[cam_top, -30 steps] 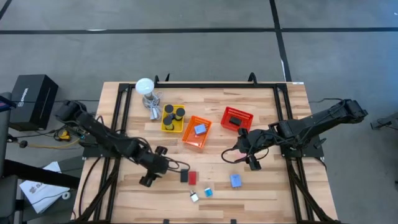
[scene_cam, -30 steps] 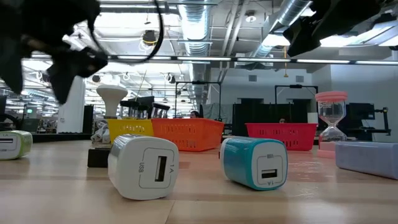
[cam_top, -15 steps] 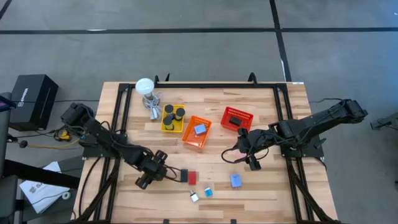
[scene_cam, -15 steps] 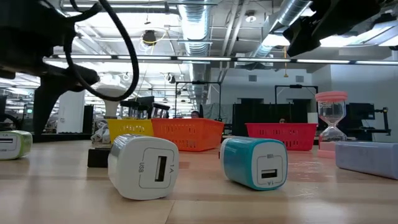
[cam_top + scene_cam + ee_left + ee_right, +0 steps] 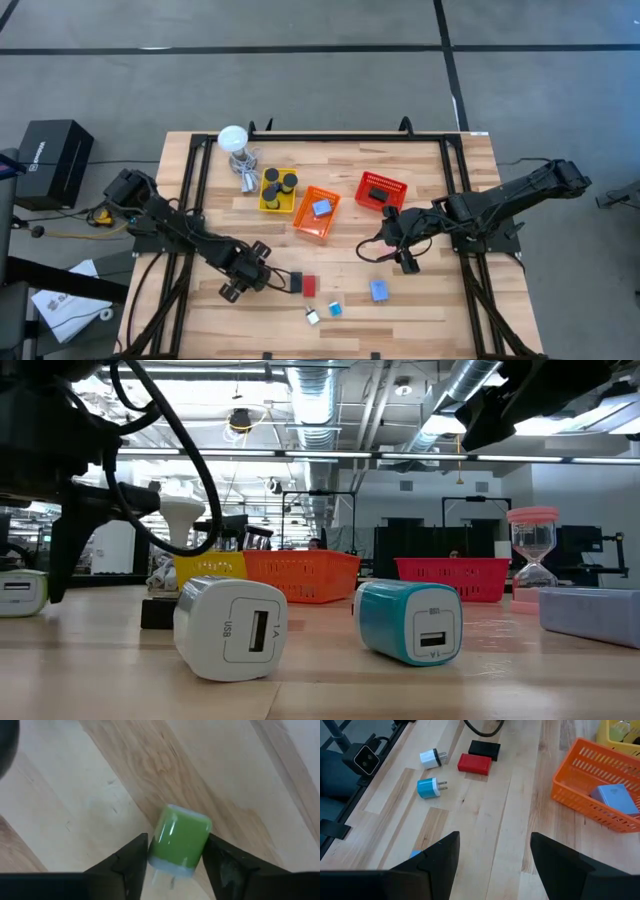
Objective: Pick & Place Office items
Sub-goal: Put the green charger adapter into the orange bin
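Note:
My left gripper (image 5: pixel 232 290) is down at the table near its near-left part, open, pointing down. Its two fingers stand on either side of a green charger cube (image 5: pixel 181 836), which lies on its side on the wood (image 5: pixel 20 592). My right gripper (image 5: pixel 405 262) hovers open over the table's right middle and holds nothing (image 5: pixel 495 870). A white charger (image 5: pixel 313 317), a teal charger (image 5: pixel 334 309), a black rectangle (image 5: pixel 296 283), a red rectangle (image 5: pixel 309 287) and a light-blue block (image 5: pixel 380 290) lie on the table. My left gripper has one finger (image 5: pixel 132 855) at each long side of the green charger (image 5: pixel 160 847), coming from above. I cannot tell whether the fingers touch it. The charger lies on the table.
The yellow basket (image 5: pixel 262 203) holds black pucks, the orange basket (image 5: pixel 305 225) a light-blue block, the red basket (image 5: pixel 398 185) a black item. A white-headed stand (image 5: pixel 233 140) is at the far left. A pink hourglass (image 5: pixel 533 550) stands toward the right.
My left gripper has come down toward the table's near-left part and now stands low over the wood with its fingers around the green charger. The charger has stayed in place.

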Tool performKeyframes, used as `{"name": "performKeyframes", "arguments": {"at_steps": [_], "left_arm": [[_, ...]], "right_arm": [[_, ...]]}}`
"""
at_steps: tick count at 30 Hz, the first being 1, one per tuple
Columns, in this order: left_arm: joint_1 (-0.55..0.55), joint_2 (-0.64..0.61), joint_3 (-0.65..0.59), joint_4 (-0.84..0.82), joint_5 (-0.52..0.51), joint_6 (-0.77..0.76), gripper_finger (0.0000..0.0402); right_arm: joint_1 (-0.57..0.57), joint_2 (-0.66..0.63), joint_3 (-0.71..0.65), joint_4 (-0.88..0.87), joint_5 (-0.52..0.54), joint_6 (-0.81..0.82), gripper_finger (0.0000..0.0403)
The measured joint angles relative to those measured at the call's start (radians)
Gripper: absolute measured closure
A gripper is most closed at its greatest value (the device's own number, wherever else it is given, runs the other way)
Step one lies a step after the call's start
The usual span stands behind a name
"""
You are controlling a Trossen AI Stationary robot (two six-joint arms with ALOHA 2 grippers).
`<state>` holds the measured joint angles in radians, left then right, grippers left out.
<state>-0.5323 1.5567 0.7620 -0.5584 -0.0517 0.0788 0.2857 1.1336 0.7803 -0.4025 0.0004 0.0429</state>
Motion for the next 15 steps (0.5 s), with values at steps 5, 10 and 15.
{"name": "performKeyframes", "arguments": {"at_steps": [5, 10, 15], "left_arm": [[0.011, -0.004, 0.0, 0.01, 0.0, 0.0, 0.0262], [0.05, -0.004, 0.019, 0.024, -0.049, 0.0, 0.0257], [0.14, -0.005, 0.104, 0.029, -0.18, 0.055, 0.0261]], "right_arm": [[0.0, 0.0, 0.0, 0.0, 0.0, 0.0, 0.0168], [0.0, 0.0, 0.0, 0.0, 0.0, 0.0, 0.0168], [0.0, 0.0, 0.0, 0.0, 0.0, -0.011, 0.0168]]}}
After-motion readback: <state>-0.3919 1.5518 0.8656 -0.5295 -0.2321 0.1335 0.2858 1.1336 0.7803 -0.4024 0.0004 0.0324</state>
